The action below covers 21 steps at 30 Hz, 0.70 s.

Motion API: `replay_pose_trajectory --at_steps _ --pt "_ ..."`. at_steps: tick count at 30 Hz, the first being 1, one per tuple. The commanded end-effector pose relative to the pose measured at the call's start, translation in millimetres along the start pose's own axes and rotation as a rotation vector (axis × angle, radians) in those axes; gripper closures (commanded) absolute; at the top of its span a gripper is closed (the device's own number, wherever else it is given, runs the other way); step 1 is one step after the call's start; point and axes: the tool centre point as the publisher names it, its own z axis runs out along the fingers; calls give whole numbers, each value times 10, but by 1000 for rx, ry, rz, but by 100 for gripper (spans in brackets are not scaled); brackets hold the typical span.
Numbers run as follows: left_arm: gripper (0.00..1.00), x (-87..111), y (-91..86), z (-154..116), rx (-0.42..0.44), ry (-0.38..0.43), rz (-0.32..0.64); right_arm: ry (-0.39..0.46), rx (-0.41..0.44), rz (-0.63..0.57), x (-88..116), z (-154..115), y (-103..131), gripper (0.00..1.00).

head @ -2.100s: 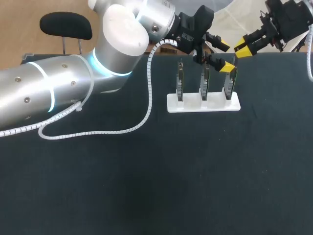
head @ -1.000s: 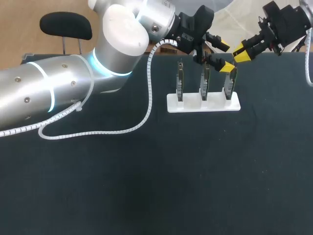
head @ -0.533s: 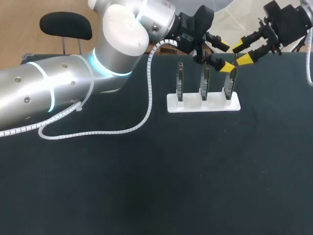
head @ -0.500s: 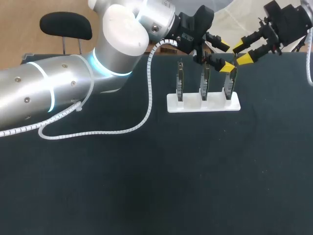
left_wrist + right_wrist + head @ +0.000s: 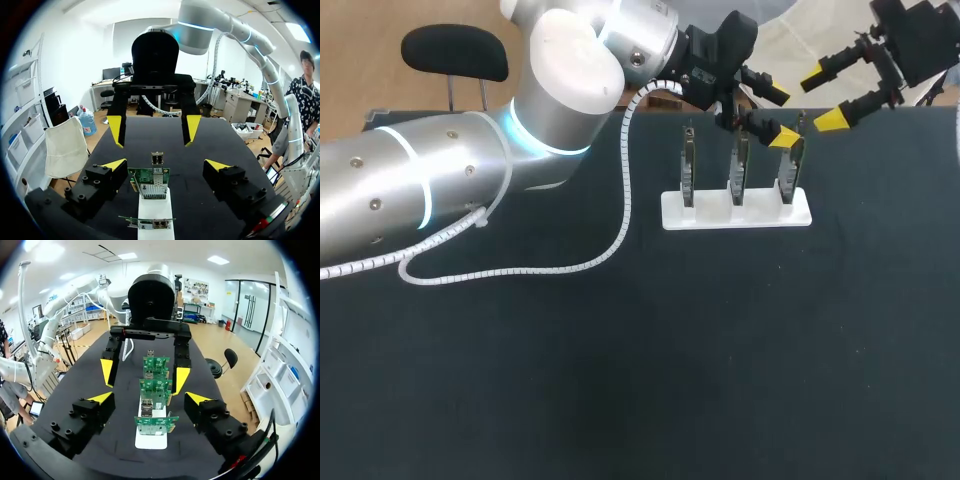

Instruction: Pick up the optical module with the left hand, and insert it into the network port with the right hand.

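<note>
Head view: the optical module is a small grey piece sticking up at the top of the rightmost of three circuit boards, which stand upright in a white stand at the far side of the black table. The left gripper hangs just left of it with its fingers spread. The right gripper is just right of it and higher, its fingers released wide.

Left wrist view: the optical module is a silver block with a dark square opening, on the upper edge of a green board. It sits midway between the fingers of the left gripper, and neither touches it. The right gripper faces it from beyond, fingers apart.

Right wrist view: the boards line up ahead, between the spread fingers of the right gripper. A silver block shows just behind the nearest board; I cannot tell whether it is the module. The left gripper hangs open over the row.
</note>
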Motion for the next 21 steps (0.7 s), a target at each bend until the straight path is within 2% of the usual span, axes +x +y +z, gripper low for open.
replay_pose_trajectory --at_steps 1,2,3,5,6,9,10,11,14,15,16,21 --pt "0 6 -15 -3 -4 -1 1 -3 33 5 -7 -100 63 14" --pt "0 6 -15 -3 -4 -1 1 -4 36 6 -5 -128 59 13" --pt "0 6 -15 -3 -4 -1 1 -13 40 15 -4 -155 59 16" --pt "0 6 -15 -3 -4 -1 1 -13 55 21 1 -198 50 12" --pt "0 6 -15 -3 -4 -1 1 -11 63 22 8 -230 45 7" --pt "0 6 -15 -3 -4 -1 1 -11 81 25 17 -305 36 15" --pt "0 6 -15 -3 -4 -1 1 -16 89 28 17 -325 34 21" --pt "0 6 -15 -3 -4 -1 1 -18 94 29 14 -342 31 33" --pt "0 6 -15 -3 -4 -1 1 -23 107 24 0 -376 31 85" --pt "0 6 -15 -3 -4 -1 1 -25 111 22 -9 -383 32 91" --pt "0 6 -15 -3 -4 -1 1 -31 115 19 -24 -391 36 100" --pt "0 6 -15 -3 -4 -1 1 -53 129 2 -111 -390 49 100"
